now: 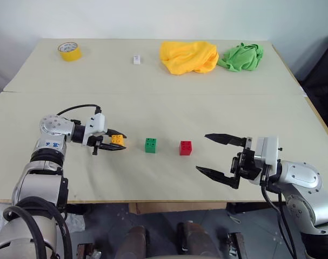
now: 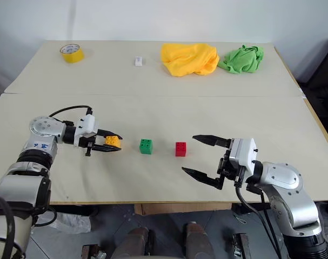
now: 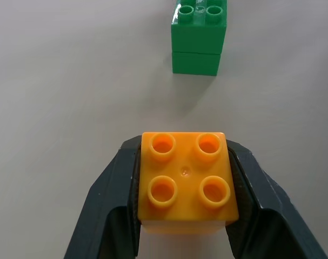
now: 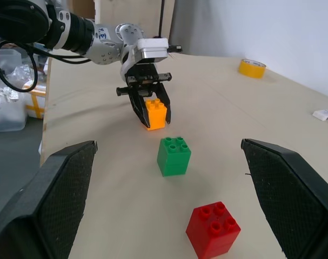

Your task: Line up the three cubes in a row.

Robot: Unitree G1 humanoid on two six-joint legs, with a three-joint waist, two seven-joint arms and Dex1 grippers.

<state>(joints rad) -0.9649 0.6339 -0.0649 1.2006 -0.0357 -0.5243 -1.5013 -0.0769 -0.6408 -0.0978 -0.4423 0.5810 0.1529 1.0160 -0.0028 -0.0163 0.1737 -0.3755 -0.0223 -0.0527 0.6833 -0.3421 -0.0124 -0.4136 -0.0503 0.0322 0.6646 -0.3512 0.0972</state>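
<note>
Three studded cubes lie in a line across the near part of the table (image 1: 153, 102). The orange-yellow cube (image 1: 117, 140) is at the left end, with my left gripper (image 1: 118, 142) shut on its sides; whether it rests on the table I cannot tell. In the left wrist view the black fingers (image 3: 115, 189) flank the orange-yellow cube (image 3: 185, 178). The green cube (image 1: 151, 145) stands a short gap to its right, and the red cube (image 1: 186, 148) stands beyond that. My right gripper (image 1: 202, 152) is open, just right of the red cube, with nothing between its fingers.
At the far side of the table are a yellow tape roll (image 1: 69, 50), a tiny white block (image 1: 136, 59), a crumpled yellow cloth (image 1: 188, 56) and a green cloth (image 1: 241, 57). The table's front edge runs close below the cubes.
</note>
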